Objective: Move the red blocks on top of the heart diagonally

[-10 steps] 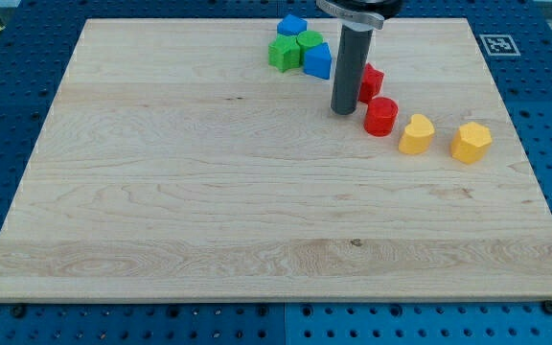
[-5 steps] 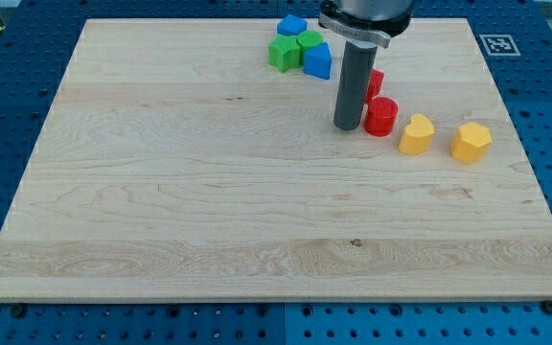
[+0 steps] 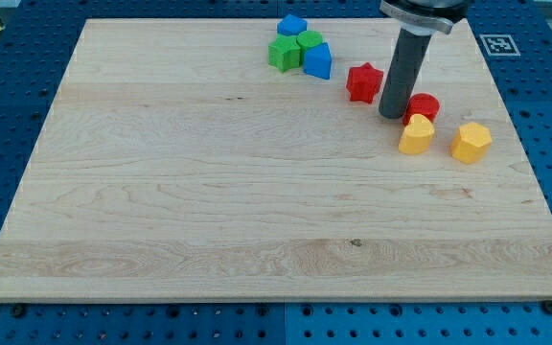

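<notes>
A red star block (image 3: pixel 363 82) lies at the board's upper right. A red round block (image 3: pixel 424 105) sits just above a yellow heart block (image 3: pixel 415 135), touching it. My tip (image 3: pixel 392 115) stands on the board between the two red blocks, right against the left side of the red round block and above-left of the yellow heart. The rod rises to the view's top edge.
A yellow hexagon block (image 3: pixel 471 141) lies right of the heart. A cluster at the top holds two blue blocks (image 3: pixel 292 25) (image 3: pixel 318 60), a green block (image 3: pixel 281 54) and a green round block (image 3: pixel 309 40). A tag marker (image 3: pixel 496 44) sits at the board's top right corner.
My tip moved right, from left of the red blocks to between them. The red round block was pushed right and up, now touching the yellow heart. The red star is uncovered.
</notes>
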{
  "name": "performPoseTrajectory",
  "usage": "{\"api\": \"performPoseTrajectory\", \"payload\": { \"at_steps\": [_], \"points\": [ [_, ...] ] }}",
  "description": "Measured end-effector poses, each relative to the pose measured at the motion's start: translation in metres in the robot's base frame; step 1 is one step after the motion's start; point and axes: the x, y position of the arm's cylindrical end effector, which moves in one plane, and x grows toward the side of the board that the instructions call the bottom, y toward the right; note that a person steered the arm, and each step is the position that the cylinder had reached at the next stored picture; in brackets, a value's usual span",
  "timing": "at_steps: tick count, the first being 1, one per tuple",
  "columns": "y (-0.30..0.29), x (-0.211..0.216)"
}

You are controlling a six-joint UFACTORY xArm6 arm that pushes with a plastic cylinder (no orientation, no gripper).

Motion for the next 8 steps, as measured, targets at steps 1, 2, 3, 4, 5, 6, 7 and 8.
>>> {"api": "performPoseTrajectory", "payload": {
  "at_steps": [1, 2, 3, 4, 5, 6, 7, 8],
  "points": [
    [-0.030, 0.000],
    [-0.072, -0.004],
    [-0.102, -0.030],
    [-0.102, -0.037],
    [-0.081, -0.037],
    [-0.048, -0.037],
    [-0.047, -0.037],
    [-0.047, -0.037]
  ]
}}
